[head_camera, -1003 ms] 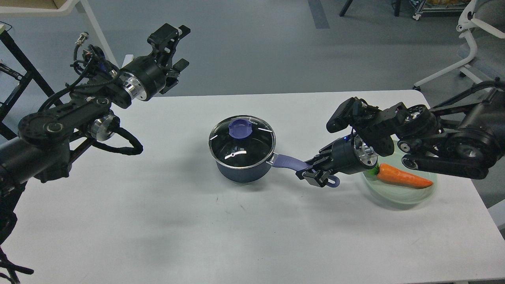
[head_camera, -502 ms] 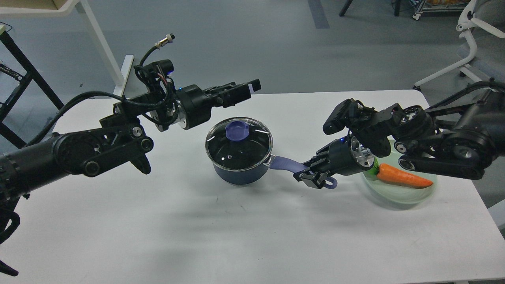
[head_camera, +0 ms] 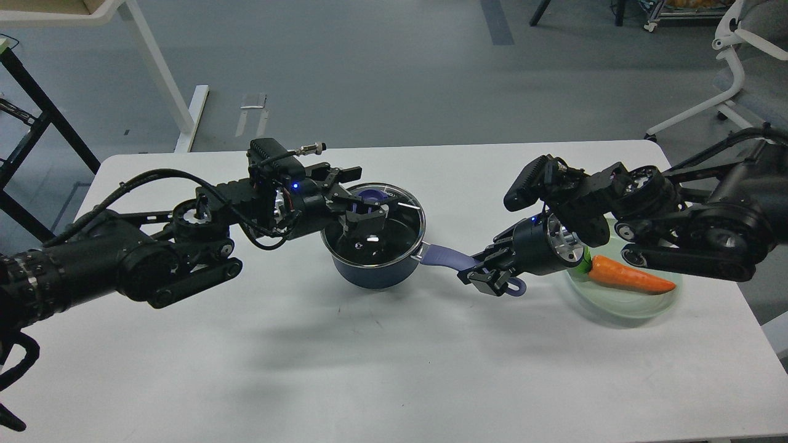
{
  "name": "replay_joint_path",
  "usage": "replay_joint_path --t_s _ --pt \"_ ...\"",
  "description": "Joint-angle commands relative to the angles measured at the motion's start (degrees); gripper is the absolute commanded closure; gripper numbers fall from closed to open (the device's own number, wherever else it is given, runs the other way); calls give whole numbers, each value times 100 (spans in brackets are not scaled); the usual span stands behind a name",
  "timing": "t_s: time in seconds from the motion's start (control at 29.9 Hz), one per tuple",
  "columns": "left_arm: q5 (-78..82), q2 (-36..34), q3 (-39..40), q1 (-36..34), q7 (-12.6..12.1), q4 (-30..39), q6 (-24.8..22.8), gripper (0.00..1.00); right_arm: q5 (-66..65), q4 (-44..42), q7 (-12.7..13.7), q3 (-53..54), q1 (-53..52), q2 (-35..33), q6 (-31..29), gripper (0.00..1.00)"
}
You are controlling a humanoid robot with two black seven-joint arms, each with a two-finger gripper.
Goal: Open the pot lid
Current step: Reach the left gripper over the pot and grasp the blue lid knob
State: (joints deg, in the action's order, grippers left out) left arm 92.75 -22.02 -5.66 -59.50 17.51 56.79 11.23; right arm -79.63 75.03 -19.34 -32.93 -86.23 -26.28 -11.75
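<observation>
The dark blue pot [head_camera: 375, 271] stands mid-table with its periwinkle handle [head_camera: 440, 253] pointing right. The glass pot lid [head_camera: 400, 224] sits on it, its purple-blue knob [head_camera: 370, 198] partly hidden. My left gripper [head_camera: 363, 200] reaches in from the left and is low over the lid, open, with one finger behind the knob and one in front of it. I cannot tell whether they touch the knob. My right gripper [head_camera: 486, 274] is shut on the far end of the handle, next to its hole.
A pale green glass dish [head_camera: 622, 307] holding a carrot [head_camera: 628, 277] sits right of the pot, under my right arm. The white table [head_camera: 369, 369] ends close behind the pot. A white chair [head_camera: 739, 67] stands beyond the back right corner.
My left arm has swung from high at the back left down to the lid, its fingers now around the knob. My right gripper stays on the handle; the pot has shifted slightly left.
</observation>
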Motion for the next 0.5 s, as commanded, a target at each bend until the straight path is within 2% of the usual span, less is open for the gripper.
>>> replay_joint_path --t_s 0.0,0.27,0.47 --pt "-2 101 -119 9 16 -10 107 1 0 -6 0 5 1 9 -3 81" --pt "-11 137 -119 35 16 -106 125 5 0 -6 0 5 1 53 -3 81" --pt "-20 128 -163 96 51 -221 125 26 0 -6 0 5 -34 88 -3 81"
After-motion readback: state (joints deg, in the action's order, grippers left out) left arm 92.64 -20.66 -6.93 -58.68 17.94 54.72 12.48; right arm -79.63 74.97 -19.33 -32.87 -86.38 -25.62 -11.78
